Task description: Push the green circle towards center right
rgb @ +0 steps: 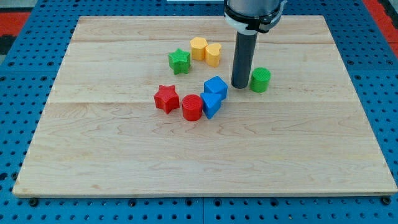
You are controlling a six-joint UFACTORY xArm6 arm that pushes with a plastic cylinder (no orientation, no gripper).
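My tip (240, 86), a bare dark rod holding nothing, sits just left of the small green round block (260, 79). It looks light and hard; push its left side.

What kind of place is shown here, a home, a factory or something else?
Most likely a robotics lab bench: a wooden board lies on blue perforated panels, with small coloured blocks such as the green circle, and my tip just to its left.

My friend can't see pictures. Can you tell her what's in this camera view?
A dark rod's tip sits just left of a green circle on a wooden board. Further left are two blue blocks, a red cylinder, a red star, a green star and two yellow blocks.
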